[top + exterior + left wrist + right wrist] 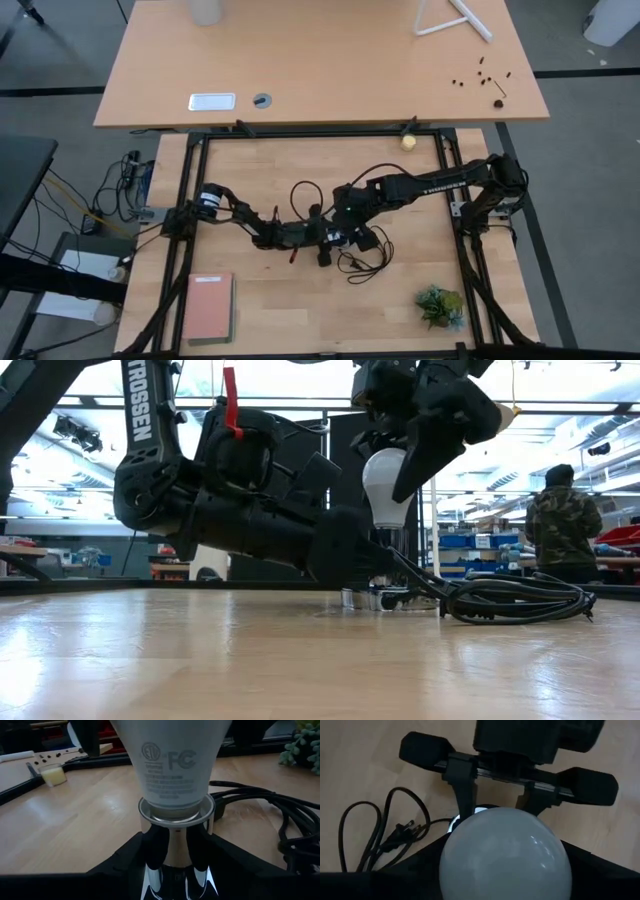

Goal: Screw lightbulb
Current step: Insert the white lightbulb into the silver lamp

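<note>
The white frosted lightbulb (388,485) stands upright, its printed neck (170,765) set in the rim (175,812) of the silver socket (172,855), near the table's middle. My left gripper (174,870) is shut on the socket and lies low over the table (325,243). My right gripper (415,440) comes down from above and is shut on the bulb's dome (502,855). The socket's black cord (515,600) lies coiled beside it on the table. My left gripper holds the socket's shiny body (150,850) pinched between its two fingers (125,865), coming in level from the table's left. The socket stands upright; whether its base rests on the table is hidden by the gripper. My right gripper holds the bulb's round dome (470,845) between its two fingers (420,865), from above and pointing down. The bulb stands upright with its neck in the socket.
The cord's plug (402,827) lies by the socket. A yellowish candle in a clear glass sits at the far edge, a pink book (208,305) at the near left, a small plant (440,305) at the near right. A person (560,525) stands in the room beyond.
</note>
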Controlling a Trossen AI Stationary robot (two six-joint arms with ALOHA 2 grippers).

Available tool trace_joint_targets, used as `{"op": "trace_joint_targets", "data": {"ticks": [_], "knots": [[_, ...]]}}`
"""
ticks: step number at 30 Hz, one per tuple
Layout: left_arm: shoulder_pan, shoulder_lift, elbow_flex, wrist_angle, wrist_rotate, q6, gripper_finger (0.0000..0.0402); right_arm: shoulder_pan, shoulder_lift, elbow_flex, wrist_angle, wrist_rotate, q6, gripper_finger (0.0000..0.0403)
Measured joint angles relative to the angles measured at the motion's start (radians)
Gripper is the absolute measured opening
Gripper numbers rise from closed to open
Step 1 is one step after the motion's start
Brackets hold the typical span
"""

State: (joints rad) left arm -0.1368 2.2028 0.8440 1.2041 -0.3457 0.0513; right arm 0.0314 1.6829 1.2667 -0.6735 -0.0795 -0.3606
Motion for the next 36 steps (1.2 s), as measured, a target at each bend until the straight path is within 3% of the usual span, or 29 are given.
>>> {"op": "trace_joint_targets", "data": {"ticks": [4,15,24,28,36], "knots": [[0.000,0.000,0.000,0.003,-0.019,-0.027,0.0183,-0.009,0.000,0.000,-0.001,0.006,0.135,0.0288],[-0.001,0.001,-0.002,0.011,-0.070,-0.086,0.0183,0.055,0.051,0.002,0.062,0.219,0.545,0.0287],[-0.002,0.001,-0.001,-0.004,-0.110,-0.088,0.0183,0.090,0.111,0.001,0.047,0.329,0.880,0.0275],[-0.002,0.000,0.000,-0.014,-0.107,-0.088,0.0183,0.111,0.104,0.003,0.053,0.374,0.957,0.0261],[-0.002,-0.001,-0.004,-0.015,-0.100,-0.092,0.0184,0.148,0.043,0.003,-0.024,0.376,0.936,0.0260]]}}
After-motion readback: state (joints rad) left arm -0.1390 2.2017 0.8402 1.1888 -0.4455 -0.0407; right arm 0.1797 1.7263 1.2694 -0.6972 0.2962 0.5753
